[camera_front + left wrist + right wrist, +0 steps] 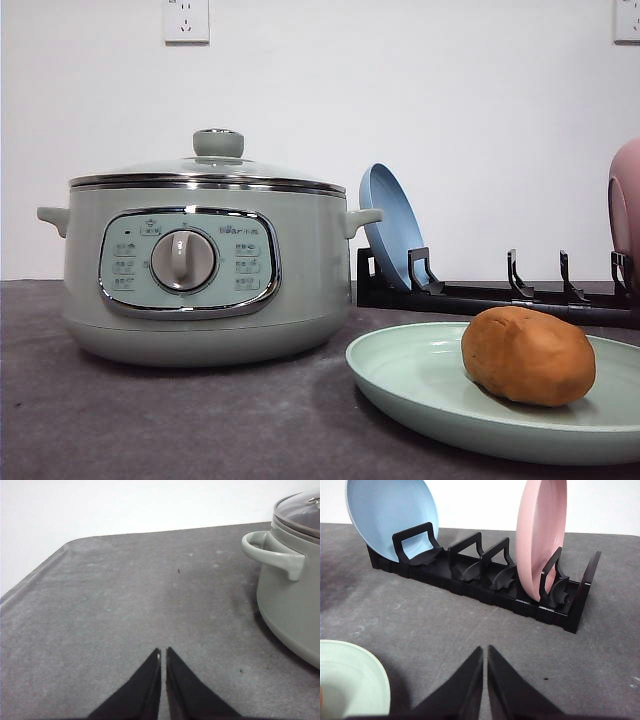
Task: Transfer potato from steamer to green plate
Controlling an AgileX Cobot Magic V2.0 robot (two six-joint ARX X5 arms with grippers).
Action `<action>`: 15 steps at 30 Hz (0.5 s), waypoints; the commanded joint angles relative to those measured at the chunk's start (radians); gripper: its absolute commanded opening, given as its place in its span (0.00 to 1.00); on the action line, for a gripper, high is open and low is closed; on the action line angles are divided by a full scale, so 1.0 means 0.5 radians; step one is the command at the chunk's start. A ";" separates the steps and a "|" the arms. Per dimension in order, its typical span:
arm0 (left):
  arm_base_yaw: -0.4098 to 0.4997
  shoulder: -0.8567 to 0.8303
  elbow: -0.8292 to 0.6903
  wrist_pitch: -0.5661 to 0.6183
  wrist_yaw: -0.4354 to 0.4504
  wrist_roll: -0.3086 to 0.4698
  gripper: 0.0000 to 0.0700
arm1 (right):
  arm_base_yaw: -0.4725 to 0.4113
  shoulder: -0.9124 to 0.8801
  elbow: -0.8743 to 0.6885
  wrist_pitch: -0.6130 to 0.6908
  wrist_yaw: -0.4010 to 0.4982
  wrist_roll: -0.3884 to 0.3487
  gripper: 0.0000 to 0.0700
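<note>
Both grippers are seen with their fingers brought together and holding nothing: the left gripper (163, 652) hangs over bare table (125, 605), and the right gripper (484, 650) over the table in front of the black rack (485, 587). Ahead of the left gripper and off to one side, the steamer (290, 605) is standing with its glass lid (210, 168) on. Just beside the right gripper, the rim of the green plate (350, 675) is seen; farther ahead, the blue plate (390, 515) and the pink dish (540, 535) are standing upright in the rack.

In the front view the potato (528, 355) is already lying on the green plate (420, 385), apart from the steamer (200, 265), so the transfer is judged to be finished.

The potato is judged to be firm, fairly light and smooth, so it could roll or slip. It would be best held across its short middle, with moderate pressure.
</note>
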 commanded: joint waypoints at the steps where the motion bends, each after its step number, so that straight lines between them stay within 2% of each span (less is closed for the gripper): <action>1: 0.005 -0.003 -0.040 -0.013 -0.005 0.010 0.02 | -0.001 -0.003 -0.008 0.014 0.000 -0.005 0.00; 15: 0.005 -0.003 -0.040 -0.013 -0.005 0.010 0.02 | -0.001 -0.003 -0.008 0.014 0.000 -0.005 0.00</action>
